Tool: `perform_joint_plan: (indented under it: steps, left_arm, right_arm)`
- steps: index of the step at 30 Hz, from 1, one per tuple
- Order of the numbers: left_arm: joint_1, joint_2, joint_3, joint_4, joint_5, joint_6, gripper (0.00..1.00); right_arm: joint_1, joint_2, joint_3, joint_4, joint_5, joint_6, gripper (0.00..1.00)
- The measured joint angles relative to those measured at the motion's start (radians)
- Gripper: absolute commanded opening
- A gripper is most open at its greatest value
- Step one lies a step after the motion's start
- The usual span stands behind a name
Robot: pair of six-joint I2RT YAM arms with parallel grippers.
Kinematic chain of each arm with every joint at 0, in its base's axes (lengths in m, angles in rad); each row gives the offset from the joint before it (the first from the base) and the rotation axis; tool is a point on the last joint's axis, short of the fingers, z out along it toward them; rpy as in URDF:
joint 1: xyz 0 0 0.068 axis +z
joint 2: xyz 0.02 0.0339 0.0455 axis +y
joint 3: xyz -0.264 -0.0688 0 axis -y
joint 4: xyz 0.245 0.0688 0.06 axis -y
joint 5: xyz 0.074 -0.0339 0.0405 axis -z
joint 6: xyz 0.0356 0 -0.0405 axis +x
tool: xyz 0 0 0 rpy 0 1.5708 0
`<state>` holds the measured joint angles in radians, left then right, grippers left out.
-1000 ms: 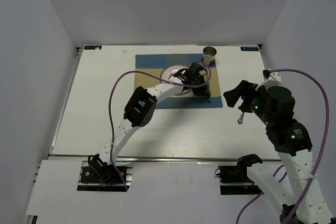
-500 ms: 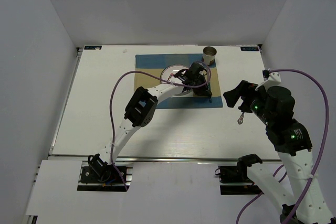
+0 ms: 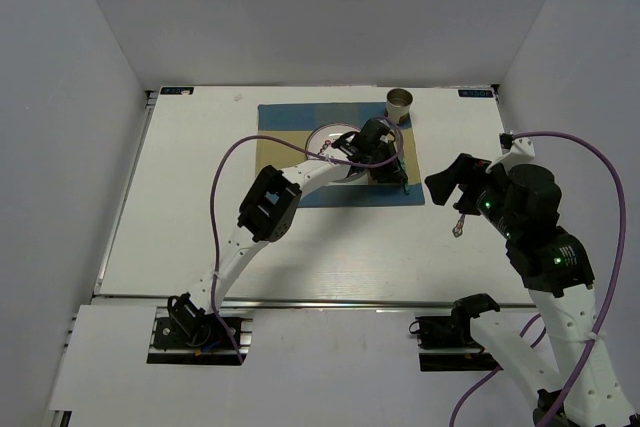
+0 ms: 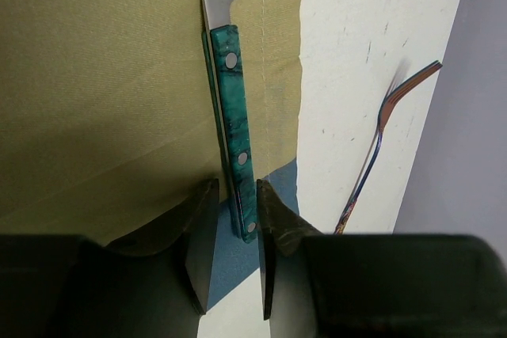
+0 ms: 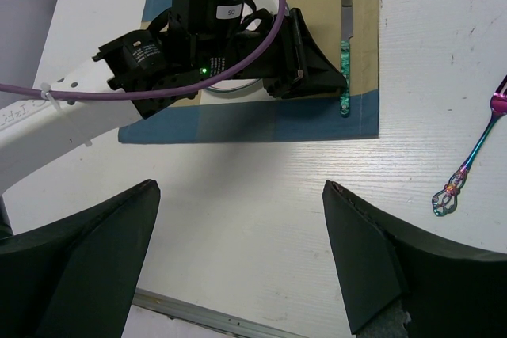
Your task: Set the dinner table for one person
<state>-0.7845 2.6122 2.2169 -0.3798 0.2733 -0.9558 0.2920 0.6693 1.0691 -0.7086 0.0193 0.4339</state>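
The white dinner table [image 3: 200, 207] holds a blue-and-tan placemat [image 3: 290, 122] with a white plate [image 3: 330, 137] on it. A knife with a green handle [image 4: 234, 116] lies flat along the placemat's right side and also shows in the right wrist view [image 5: 344, 69]. My left gripper [image 4: 238, 187] is low over the handle's end, jaws narrowly open on either side of it, with a gap at the left finger. In the top view it [image 3: 390, 172] sits right of the plate. My right gripper [image 5: 240, 186] is wide open and empty above bare table. An iridescent fork [image 3: 459, 222] lies right of the placemat.
A metal cup [image 3: 399, 103] stands at the placemat's far right corner. The fork also shows in the left wrist view [image 4: 379, 148] and the right wrist view [image 5: 471, 156]. A silver rail [image 3: 320, 299] runs along the table's near edge. Grey walls enclose three sides.
My left gripper has edged very slightly to the right over the knife. The right arm, fork, cup and plate have not moved.
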Motion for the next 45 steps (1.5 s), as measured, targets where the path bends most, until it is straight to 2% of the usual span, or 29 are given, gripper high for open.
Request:
perform_joint_plan:
  steps: [8,12,15,16,21,25,29,34,40,45]
  left_arm:
    - [0.0,0.0,0.002,0.0,0.004,0.001,0.4]
    - [-0.002,-0.005,0.004,-0.008,0.003,0.015,0.47]
    - [-0.007,-0.027,0.001,-0.047,-0.011,0.048,0.59]
    - [-0.01,-0.045,-0.01,-0.065,-0.023,0.06,0.97]
    - [-0.024,-0.283,-0.207,-0.127,-0.093,0.119,0.98]
    - [-0.024,-0.556,-0.367,-0.158,-0.153,0.154,0.98]
    - [-0.009,-0.807,-0.502,-0.231,-0.31,0.175,0.98]
    - [0.046,-1.069,-0.724,-0.407,-0.558,0.182,0.98]
    - [0.11,-1.278,-0.994,-0.56,-0.709,0.245,0.98]
    - [0.123,-1.334,-1.128,-0.606,-0.796,0.316,0.98]
  right_arm:
    - [0.0,0.0,-0.005,0.0,0.0,0.0,0.89]
    - [0.0,-0.001,-0.021,0.011,0.003,0.002,0.89]
    - [0.0,0.003,-0.06,0.024,0.032,0.021,0.89]
    - [0.0,0.006,-0.078,0.03,0.049,0.034,0.89]
    - [-0.001,0.058,-0.159,0.064,0.2,0.103,0.89]
    - [-0.024,0.232,-0.173,0.119,0.316,0.136,0.89]
    - [-0.088,0.465,-0.183,0.164,0.386,0.146,0.89]
    - [-0.248,0.605,-0.211,0.189,0.4,0.155,0.89]
    - [-0.388,0.692,-0.267,0.269,0.387,0.154,0.89]
    - [-0.417,0.757,-0.269,0.318,0.36,0.135,0.89]
